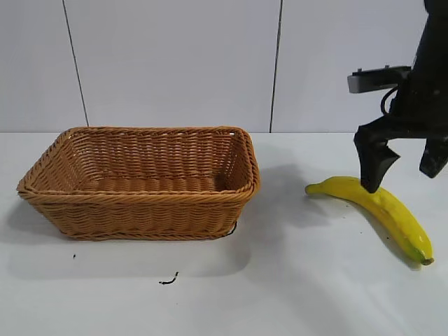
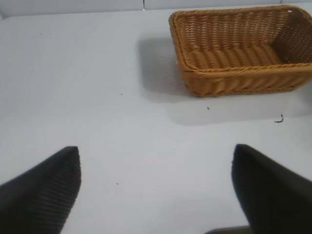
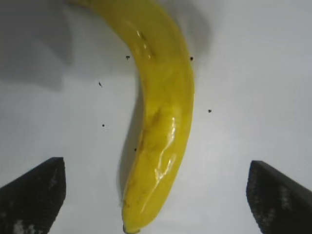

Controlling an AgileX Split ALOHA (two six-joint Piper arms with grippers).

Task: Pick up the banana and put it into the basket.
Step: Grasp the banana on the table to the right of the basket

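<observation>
White table, pale panelled wall behind.

Long, curved, bright-yellow banana lies flat on the table at the exterior view's right, well apart from the basket. Stem end points toward the basket; the darker tip points toward the near right. Not lifted, nothing gripping it.

Right gripper, black, hangs directly over the banana. In the exterior view its nearer finger comes down in front of the banana's stem half and overlaps it; cannot tell from there whether it touches the peel. The other finger sits farther right, partly cut off by the picture's edge. Right wrist view: the 2 fingers are spread wide, the banana runs lengthwise between them with bare table showing on both sides. Jaws wide open, holding nothing.

Rectangular light-brown woven wicker basket with flared sides and braided rim stands upright at the exterior view's left-centre. Nothing visible inside it. 2 small dark scraps lie on the table just in front of it.

Left gripper is out of the exterior view. Left wrist view shows its 2 dark fingers set wide apart over bare table, holding nothing, with the basket well ahead of it.
</observation>
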